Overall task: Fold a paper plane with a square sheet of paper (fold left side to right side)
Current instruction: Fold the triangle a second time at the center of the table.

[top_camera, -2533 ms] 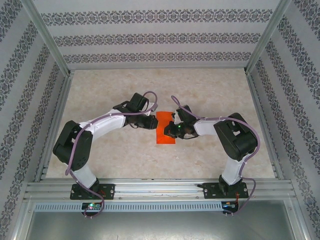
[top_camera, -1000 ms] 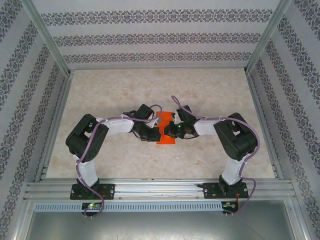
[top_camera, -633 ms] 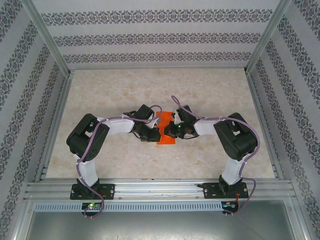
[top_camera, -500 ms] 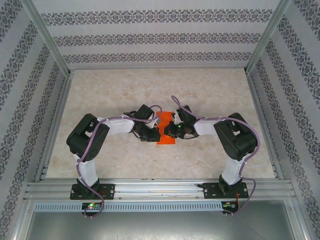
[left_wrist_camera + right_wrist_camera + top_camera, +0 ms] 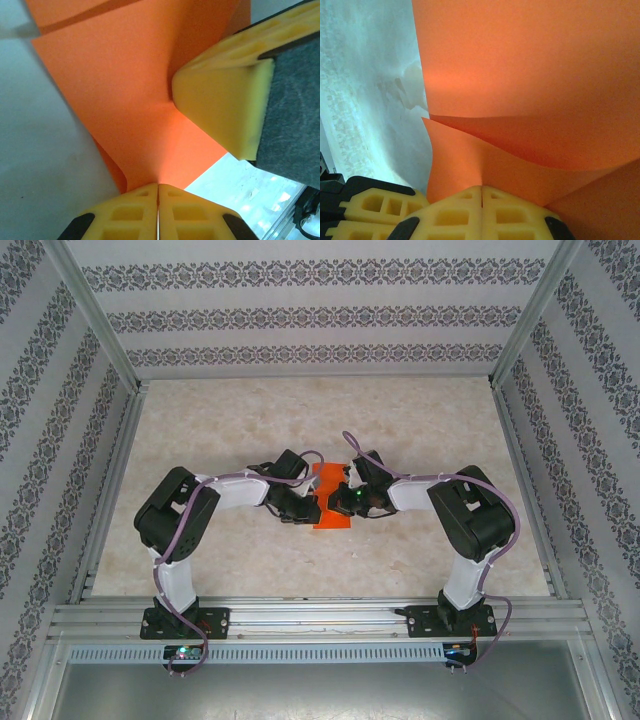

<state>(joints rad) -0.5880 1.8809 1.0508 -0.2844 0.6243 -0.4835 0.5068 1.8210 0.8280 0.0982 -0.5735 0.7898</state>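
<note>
The square sheet of paper (image 5: 333,518), bright orange-red, lies mid-table as a narrow doubled strip between the two arms. My left gripper (image 5: 311,504) is shut on its left edge, and in the left wrist view the sheet (image 5: 115,85) rises out of the closed left gripper (image 5: 158,186). My right gripper (image 5: 342,502) is shut on the sheet from the right. In the right wrist view two orange layers (image 5: 530,65) spread from the closed right gripper (image 5: 481,187). One of the right gripper's yellow fingers (image 5: 225,105) presses on the paper close by. The paper plane is out of view.
The pale marble tabletop (image 5: 220,420) is fenced by aluminium rails (image 5: 110,490) and patterned walls on three sides. Both arm bases sit on the near rail (image 5: 320,620). The two wrists almost touch over the sheet.
Since 2.5 seconds ago the left arm has swung in and down onto the sheet's left part. Over the last second nothing has visibly moved.
</note>
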